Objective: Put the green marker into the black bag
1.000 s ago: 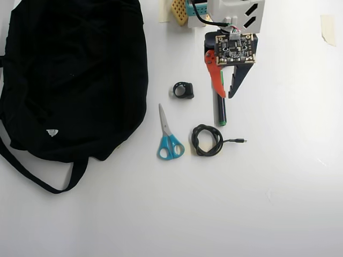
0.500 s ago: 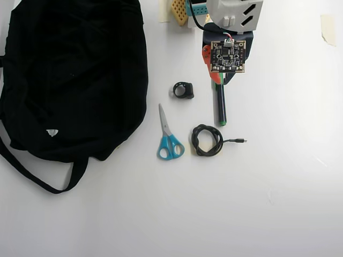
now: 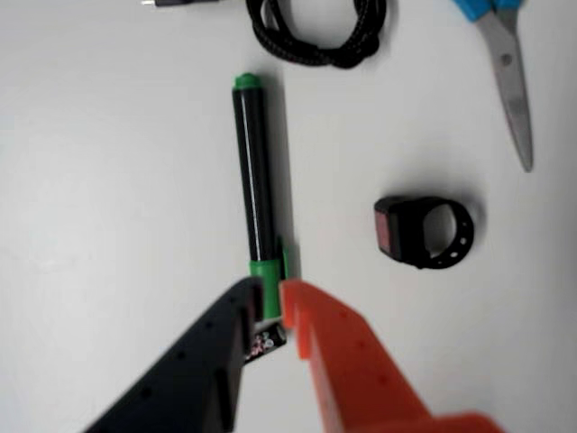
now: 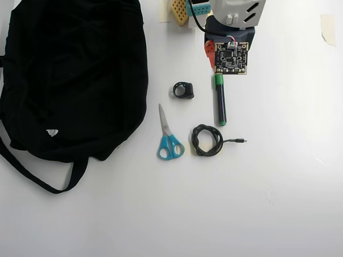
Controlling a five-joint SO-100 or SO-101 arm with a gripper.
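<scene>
In the wrist view the gripper [image 3: 273, 302] has one black and one orange finger, shut on nothing above the capped end of the green marker [image 3: 256, 185]. The marker lies flat on the white table [image 3: 108, 180]. Past its far end sits a coiled black cable [image 3: 315, 32], and to the right a small black ring [image 3: 422, 232] and scissors [image 3: 509, 77] (blue handles). From overhead, the black bag [image 4: 75, 75] fills the left side, well apart from the marker [image 4: 220, 101], with the ring [image 4: 183, 90] and scissors [image 4: 169, 136] between them.
</scene>
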